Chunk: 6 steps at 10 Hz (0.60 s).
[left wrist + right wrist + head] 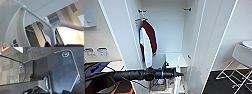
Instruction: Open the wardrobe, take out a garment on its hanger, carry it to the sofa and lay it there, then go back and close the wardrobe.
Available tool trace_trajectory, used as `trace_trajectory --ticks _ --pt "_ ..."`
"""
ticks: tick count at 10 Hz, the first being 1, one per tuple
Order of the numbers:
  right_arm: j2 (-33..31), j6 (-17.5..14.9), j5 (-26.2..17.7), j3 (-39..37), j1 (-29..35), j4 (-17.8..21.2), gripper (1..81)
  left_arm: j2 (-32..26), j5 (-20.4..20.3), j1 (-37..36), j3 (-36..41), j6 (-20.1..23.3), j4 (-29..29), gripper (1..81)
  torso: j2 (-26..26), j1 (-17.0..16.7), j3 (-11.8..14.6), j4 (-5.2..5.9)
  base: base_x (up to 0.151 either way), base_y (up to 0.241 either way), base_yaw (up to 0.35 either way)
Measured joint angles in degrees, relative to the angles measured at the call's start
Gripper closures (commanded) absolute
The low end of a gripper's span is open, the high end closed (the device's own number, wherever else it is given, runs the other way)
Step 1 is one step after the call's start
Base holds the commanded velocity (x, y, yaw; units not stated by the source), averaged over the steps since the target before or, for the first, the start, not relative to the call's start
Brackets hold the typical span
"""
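The wardrobe (169, 27) stands open in front of me, both white doors swung wide and black hooks at the top. A maroon jacket with white sleeves (148, 41) hangs at its left side. My left arm reaches across in front of the opening, and my left gripper (180, 74) is at the wardrobe's lower middle. In the left wrist view the whitish hanger (41, 20) runs down into my left gripper (52, 44), which is shut on its stem. The white garment (10, 25) drapes from one arm of the hanger, a printed label showing inside it.
The left door (119, 32) and right door (214, 37) flank the opening closely. A white chair (244, 53) on thin metal legs stands at the right over dark carpet. A small box (159, 85) sits low in the wardrobe. Wall sockets (89, 52) are at the far left.
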Motion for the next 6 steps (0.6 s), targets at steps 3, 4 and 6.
trace_trajectory --ticks 3,4,6 --pt "-0.5 0.0 0.0 0.0 0.0 0.0 1.0 0.0 0.0 0.0 0.0 0.0 0.0 81.1 0.0 0.0 0.0 0.00 0.000 0.000 -0.242" --pt "-0.9 0.0 0.0 0.0 0.0 0.0 1.0 -0.1 0.0 0.0 0.0 0.0 0.0 81.1 0.0 0.0 0.0 0.00 0.000 0.000 -0.291" --pt "-4.0 0.0 0.1 0.0 0.1 0.1 1.0 -1.0 -0.5 0.8 -0.1 0.0 0.1 81.1 0.0 0.0 0.0 0.00 0.000 0.000 -0.298"
